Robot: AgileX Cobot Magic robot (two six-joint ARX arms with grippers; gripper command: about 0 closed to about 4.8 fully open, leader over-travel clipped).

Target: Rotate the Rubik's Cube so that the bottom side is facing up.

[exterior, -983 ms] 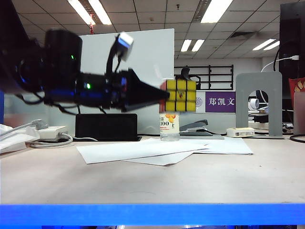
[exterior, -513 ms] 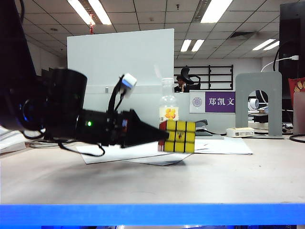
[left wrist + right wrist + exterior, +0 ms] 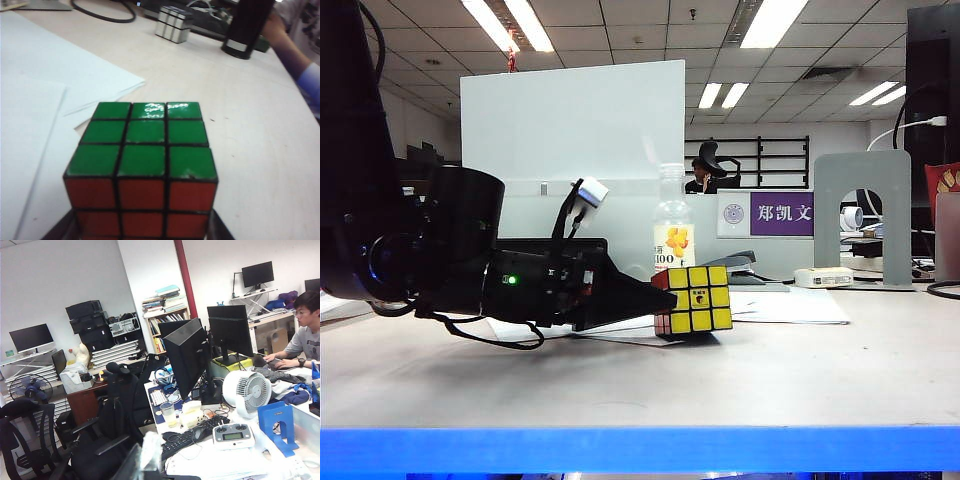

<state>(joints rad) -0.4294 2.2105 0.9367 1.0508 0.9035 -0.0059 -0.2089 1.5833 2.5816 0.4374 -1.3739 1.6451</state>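
Observation:
The Rubik's Cube (image 3: 698, 298) is down at the table surface on the edge of the white paper, slightly tilted. Its yellow face with a dark centre logo faces the exterior camera. My left gripper (image 3: 665, 298) reaches in level from the left and is shut on it. In the left wrist view the cube (image 3: 142, 165) shows green on top and red toward the camera. The dark fingers (image 3: 62, 231) press on its two sides, so the left gripper (image 3: 142, 234) holds it. My right gripper (image 3: 147, 460) points out at the office room, shut on nothing, and does not appear in the exterior view.
A clear bottle (image 3: 673, 240) stands just behind the cube, with a stapler (image 3: 730, 265) and loose paper sheets (image 3: 770, 305) to the right. A grey bookend (image 3: 860, 215) stands far right. A silver cube (image 3: 173, 23) and a black cylinder (image 3: 247, 27) sit farther off.
My left arm has come down with the cube in its grip, from bottle-top height to the table surface. The right arm has not moved.

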